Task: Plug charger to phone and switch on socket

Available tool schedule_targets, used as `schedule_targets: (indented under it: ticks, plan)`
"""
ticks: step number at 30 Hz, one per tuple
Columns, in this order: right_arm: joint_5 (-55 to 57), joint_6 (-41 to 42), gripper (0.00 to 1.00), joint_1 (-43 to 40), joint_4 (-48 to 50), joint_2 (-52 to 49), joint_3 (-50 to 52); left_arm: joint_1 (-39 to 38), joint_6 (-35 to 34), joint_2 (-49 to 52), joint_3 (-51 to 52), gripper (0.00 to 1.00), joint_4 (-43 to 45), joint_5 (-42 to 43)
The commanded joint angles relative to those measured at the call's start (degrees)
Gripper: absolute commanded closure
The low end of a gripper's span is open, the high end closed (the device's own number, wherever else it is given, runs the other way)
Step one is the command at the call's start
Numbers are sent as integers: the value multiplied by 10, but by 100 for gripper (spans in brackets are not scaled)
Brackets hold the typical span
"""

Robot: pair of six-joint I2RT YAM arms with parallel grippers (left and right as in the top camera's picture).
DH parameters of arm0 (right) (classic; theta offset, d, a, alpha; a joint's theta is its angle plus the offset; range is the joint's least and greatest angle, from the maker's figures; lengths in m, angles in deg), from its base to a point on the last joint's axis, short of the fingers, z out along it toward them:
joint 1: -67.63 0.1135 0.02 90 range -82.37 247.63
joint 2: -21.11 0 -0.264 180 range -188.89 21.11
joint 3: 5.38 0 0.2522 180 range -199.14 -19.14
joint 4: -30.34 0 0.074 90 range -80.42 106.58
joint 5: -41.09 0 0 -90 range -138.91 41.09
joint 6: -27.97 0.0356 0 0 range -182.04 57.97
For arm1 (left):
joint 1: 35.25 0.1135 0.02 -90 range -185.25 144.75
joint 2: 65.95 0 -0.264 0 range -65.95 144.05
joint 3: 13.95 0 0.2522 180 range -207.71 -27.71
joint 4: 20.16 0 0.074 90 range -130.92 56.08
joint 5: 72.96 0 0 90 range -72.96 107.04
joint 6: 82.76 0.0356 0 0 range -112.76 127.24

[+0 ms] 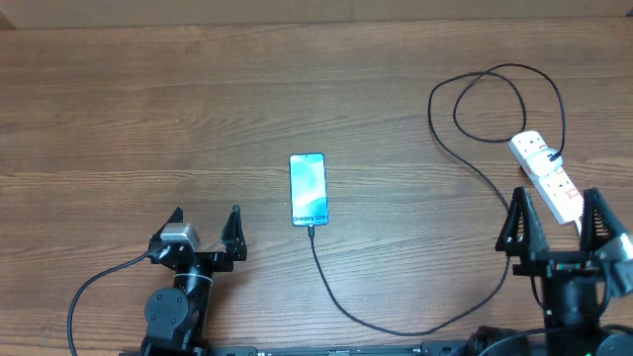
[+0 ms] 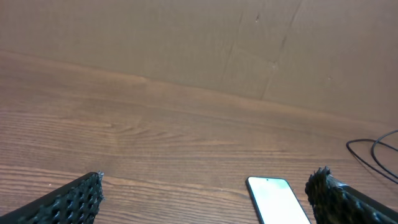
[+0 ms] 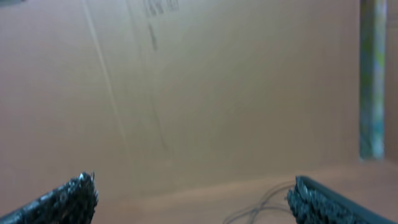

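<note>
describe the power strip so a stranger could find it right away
On the wooden table, look to the right side in the overhead view. The socket lies slanted beside the black loop of the charger. It alone is a white oblong; the phone is blue-screened.

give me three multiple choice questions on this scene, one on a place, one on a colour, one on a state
1. Where does the socket lie?
A) by the right gripper
B) far left
C) centre

2. The charger cable is:
A) white
B) black
C) red

3. The left gripper is:
A) shut, empty
B) shut on the charger
C) open, empty

Answers:
1 A, it lies at the right, just past that gripper.
2 B, a thin black line runs from the phone.
3 C, its jaws stand apart with nothing between.
</note>
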Motion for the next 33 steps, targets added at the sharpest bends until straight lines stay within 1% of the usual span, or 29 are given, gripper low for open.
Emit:
schedule_targets:
  ticks: [1, 4, 7, 16, 21, 33]
  plan:
    - [-6, 31, 0, 10, 76, 41, 82, 4, -5, -2, 2, 0, 0, -7]
    - [-6, 67, 0, 10, 147, 43, 132, 4, -5, -2, 2, 0, 0, -7]
    - [-3, 68, 0, 10, 196, 45, 175, 4, -5, -2, 2, 0, 0, -7]
    - [45, 68, 0, 40, 273, 76, 290, 4, -5, -2, 2, 0, 0, -7]
    - [96, 68, 0, 72, 274, 91, 327, 4, -5, -2, 2, 0, 0, -7]
    - [102, 66, 0, 78, 271, 91, 362, 4, -5, -2, 2, 0, 0, -7]
